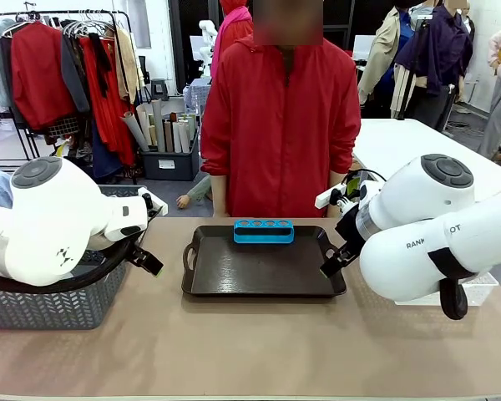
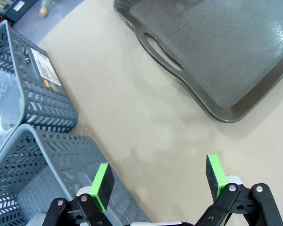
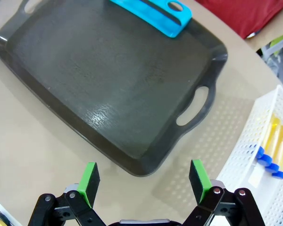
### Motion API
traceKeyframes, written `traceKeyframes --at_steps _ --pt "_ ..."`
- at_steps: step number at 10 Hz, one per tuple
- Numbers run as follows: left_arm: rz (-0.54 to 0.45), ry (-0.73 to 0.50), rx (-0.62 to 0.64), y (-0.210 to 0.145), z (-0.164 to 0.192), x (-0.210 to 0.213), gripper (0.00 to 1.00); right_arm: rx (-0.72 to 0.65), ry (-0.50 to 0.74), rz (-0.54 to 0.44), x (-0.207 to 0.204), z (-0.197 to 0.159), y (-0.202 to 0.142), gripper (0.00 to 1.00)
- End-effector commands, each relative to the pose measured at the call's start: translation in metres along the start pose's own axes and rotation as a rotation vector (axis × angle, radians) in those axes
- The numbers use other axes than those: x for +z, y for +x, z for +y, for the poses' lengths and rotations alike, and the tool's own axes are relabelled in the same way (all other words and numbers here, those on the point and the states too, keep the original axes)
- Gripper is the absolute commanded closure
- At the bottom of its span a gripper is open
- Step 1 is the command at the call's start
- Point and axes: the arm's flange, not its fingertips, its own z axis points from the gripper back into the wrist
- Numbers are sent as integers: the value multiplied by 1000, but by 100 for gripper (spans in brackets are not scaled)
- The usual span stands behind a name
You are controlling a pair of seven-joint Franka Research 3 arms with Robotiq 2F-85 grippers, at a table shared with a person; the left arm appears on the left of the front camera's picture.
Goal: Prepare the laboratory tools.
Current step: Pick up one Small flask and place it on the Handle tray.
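While both arms hang clear of the work, the left gripper stands with its jaws wide apart and nothing between them, over the desk just beside the grey baskets. The right gripper is likewise spread and empty, over the desk at the near rim of the tray.

Rack: one, blue, four holes, all empty. It sits on the tray against the far rim. Judged light, stiff moulded plastic, not fragile, but apt to slide on the smooth tray floor if nudged. Best hold is across its narrow width at mid-length.

Test tubes: they lie flat, side by side, in the white mesh bin, well apart from the rack. Three yellow bodies are plain and the blue caps look like four, so the count is not settled. Judged light, slim, round and slippery. Glass or plastic, I cannot tell, so treat them as breakable. Pinch across the body just under the cap, one at a time. The close packing leaves a finger little room.

Clear vessel: one, in the farther of the two baskets. Flask or jug, I cannot tell. Judged light and thin-walled, so take it by the neck or handle.

Counts: tray 1, baskets 2, bin 1.
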Motion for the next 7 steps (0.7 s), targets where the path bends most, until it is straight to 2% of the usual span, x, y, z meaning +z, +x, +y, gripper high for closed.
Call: traceKeyframes --at_steps 1,3,7 --pt "22 -41 -7 3 -1 10 0 2 81 15 4 7 4 0" --pt "63 -127 -76 10 1 18 0 13 131 22 13 14 11 0" --pt "-19 -246 -171 32 19 64 0 26 250 22 63 16 40 0"
